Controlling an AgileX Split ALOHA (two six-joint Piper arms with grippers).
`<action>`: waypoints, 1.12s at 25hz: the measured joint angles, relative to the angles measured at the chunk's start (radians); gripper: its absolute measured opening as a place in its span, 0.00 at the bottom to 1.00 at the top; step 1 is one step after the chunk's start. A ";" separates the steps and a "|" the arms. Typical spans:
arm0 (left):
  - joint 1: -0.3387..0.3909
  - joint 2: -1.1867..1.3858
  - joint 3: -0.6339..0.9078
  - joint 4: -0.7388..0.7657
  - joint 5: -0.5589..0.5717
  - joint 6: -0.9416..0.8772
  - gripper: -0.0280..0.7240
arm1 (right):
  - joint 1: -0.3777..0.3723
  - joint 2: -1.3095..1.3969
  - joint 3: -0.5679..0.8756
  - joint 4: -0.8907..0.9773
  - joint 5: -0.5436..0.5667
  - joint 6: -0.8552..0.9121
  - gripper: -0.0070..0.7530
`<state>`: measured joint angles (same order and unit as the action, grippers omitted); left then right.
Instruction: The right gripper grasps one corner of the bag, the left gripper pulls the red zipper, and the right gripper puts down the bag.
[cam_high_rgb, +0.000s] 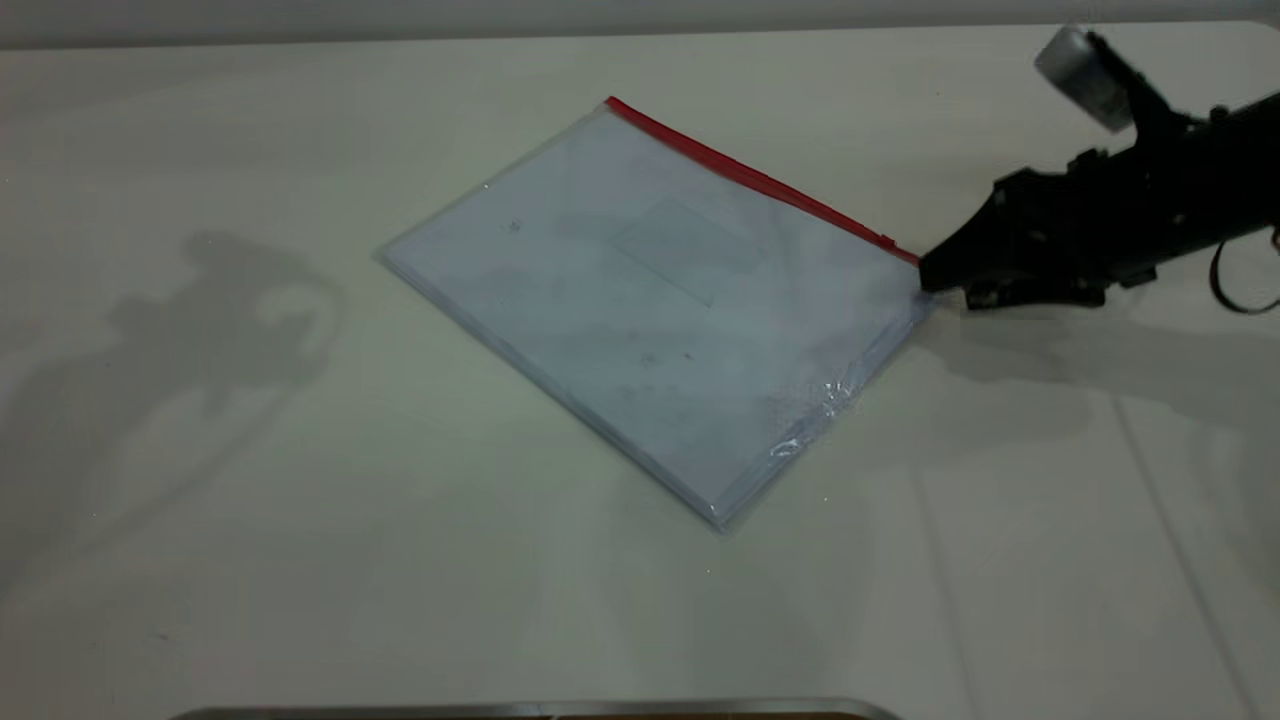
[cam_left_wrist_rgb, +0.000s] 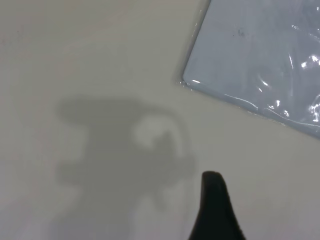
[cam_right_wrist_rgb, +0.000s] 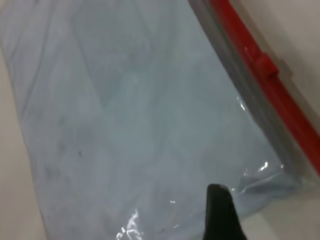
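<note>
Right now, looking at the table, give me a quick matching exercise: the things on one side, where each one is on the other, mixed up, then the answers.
Things:
1. bag
2. red zipper
3. right gripper
4. slider tab

Places:
A. at the bag's right-hand corner in the exterior view, where the zipper ends
B. lying flat in the middle of the table
C. along the bag's far long edge
D. on the zipper, near the end closest to the right gripper

Pairs: 1-B, 2-C, 3-A, 4-D
</note>
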<state>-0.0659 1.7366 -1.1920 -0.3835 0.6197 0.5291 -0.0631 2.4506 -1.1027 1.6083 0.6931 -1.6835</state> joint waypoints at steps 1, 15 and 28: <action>0.000 0.000 0.000 -0.001 0.000 0.000 0.81 | 0.000 0.010 -0.001 0.001 0.003 -0.003 0.69; 0.000 0.000 0.000 -0.005 0.005 0.000 0.81 | 0.000 0.020 -0.006 0.055 -0.053 -0.030 0.69; -0.001 0.000 0.000 -0.005 0.006 0.000 0.81 | 0.047 0.059 -0.007 0.180 0.063 -0.100 0.65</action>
<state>-0.0667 1.7366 -1.1920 -0.3883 0.6257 0.5291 -0.0165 2.5096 -1.1101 1.7882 0.7556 -1.7836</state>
